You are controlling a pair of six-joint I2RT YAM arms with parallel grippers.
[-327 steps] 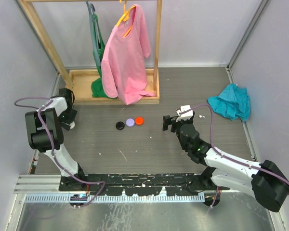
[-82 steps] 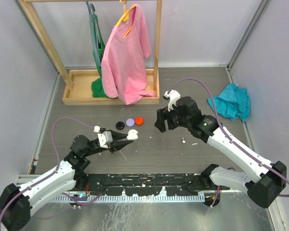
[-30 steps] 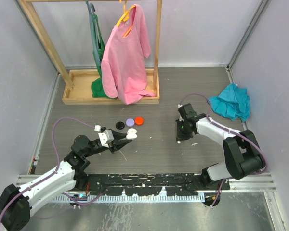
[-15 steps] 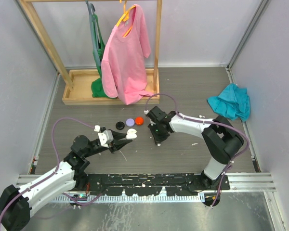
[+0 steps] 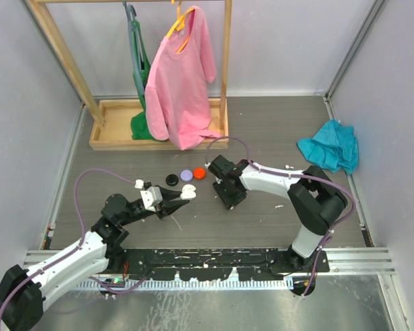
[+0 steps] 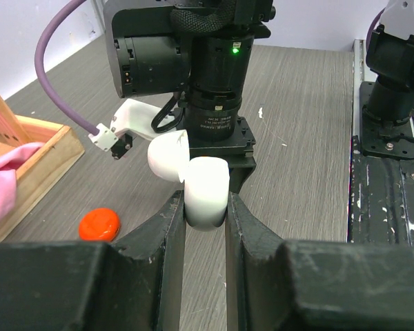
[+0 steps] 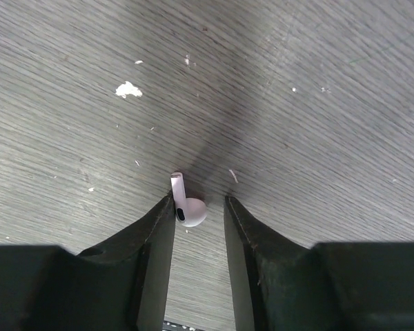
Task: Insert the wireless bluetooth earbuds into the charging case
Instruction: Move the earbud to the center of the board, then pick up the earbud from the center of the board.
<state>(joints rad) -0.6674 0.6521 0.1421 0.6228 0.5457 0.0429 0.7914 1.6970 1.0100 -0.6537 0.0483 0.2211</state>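
My left gripper [image 6: 205, 207] is shut on a white charging case [image 6: 205, 189] and holds it well above the table with its lid [image 6: 167, 156] tipped open; from above, the case [image 5: 188, 192] sits at the left gripper's [image 5: 183, 196] tip. My right gripper [image 7: 199, 207] points straight down at the table, jaws slightly open. A pale lilac-white earbud [image 7: 188, 207] lies between them, leaning on the left finger [image 7: 159, 227], with a gap to the right finger. In the top view the right gripper [image 5: 229, 200] stands just right of the case and hides the earbud.
Three small round cases lie in a row behind the white case: black [image 5: 172, 180], lilac [image 5: 186, 175] and red [image 5: 199, 172]. A wooden rack [image 5: 159, 134] with a pink shirt [image 5: 179, 76] stands at the back. A teal cloth [image 5: 329, 146] lies at the far right.
The right arm has moved a little to the left and come down to the table. The left arm and the case have moved up and to the right.
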